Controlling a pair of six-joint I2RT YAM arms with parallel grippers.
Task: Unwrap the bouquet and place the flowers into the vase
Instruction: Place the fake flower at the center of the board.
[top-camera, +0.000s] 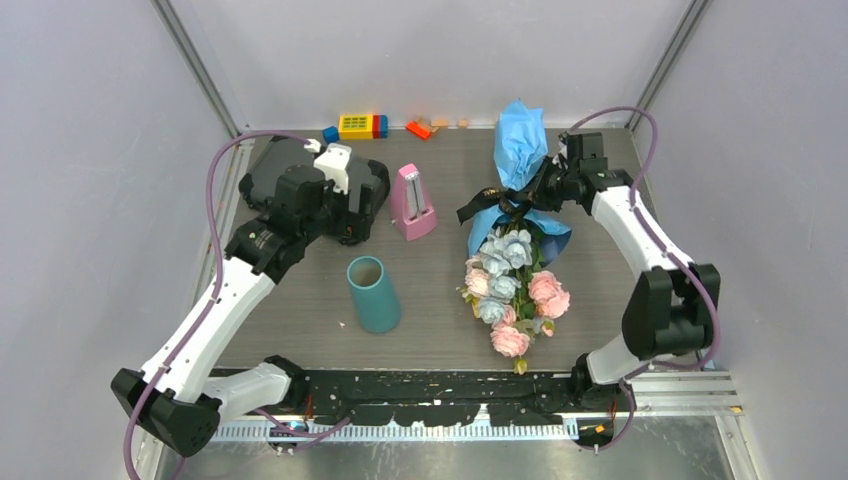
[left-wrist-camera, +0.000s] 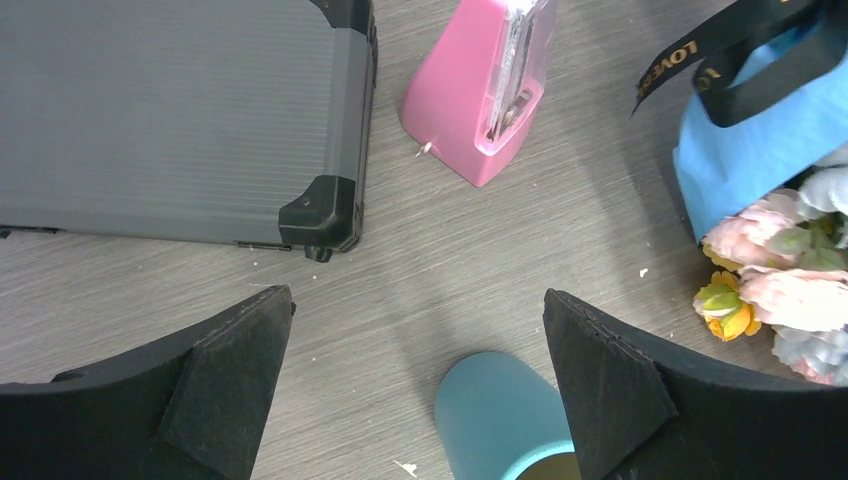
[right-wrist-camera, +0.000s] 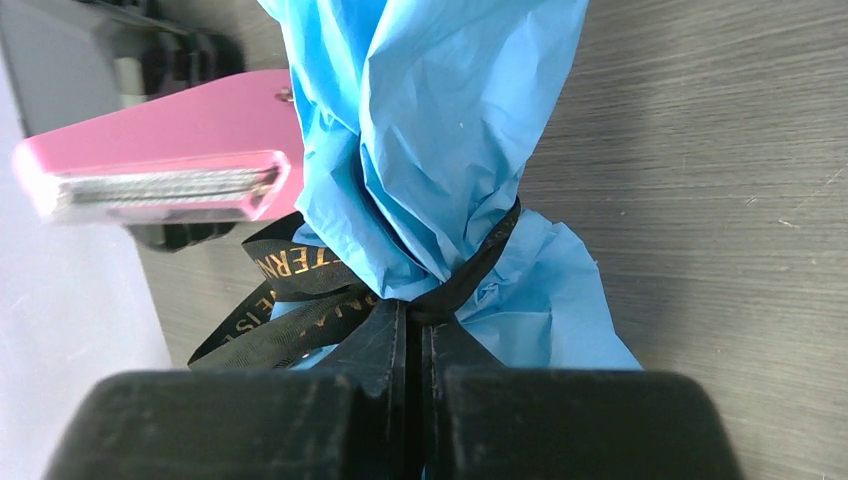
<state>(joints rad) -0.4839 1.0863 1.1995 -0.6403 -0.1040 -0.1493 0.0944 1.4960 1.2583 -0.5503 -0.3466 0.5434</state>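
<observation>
Right fingers are pressed tight together, pinching the black ribbon right at the knot where it cinches the blue paper wrap. From the top camera, the bouquet is held up by the right gripper, right of centre. Its crumpled paper tail points to 12 o'clock and the flowers spill out toward 6 o'clock in pink, pale blue and a touch of yellow, with the ribbon tied around the paper. The right arm reaches in from 3 o'clock of that knot. At 9 o'clock of the blooms, clearly apart from them, the teal vase stands upright with its round mouth facing up. The pink metronome sits at 1 o'clock of the vase, between the grey case and the wrap. Left fingers are spread wide and grip nothing as they hover over bare surface. In that wrist view the vase shows between them at 6 o'clock, the corner of the case sits at 11, the metronome at 12, and the edge of the bouquet at 3. Coloured toy blocks line the far edge at 12 o'clock.
</observation>
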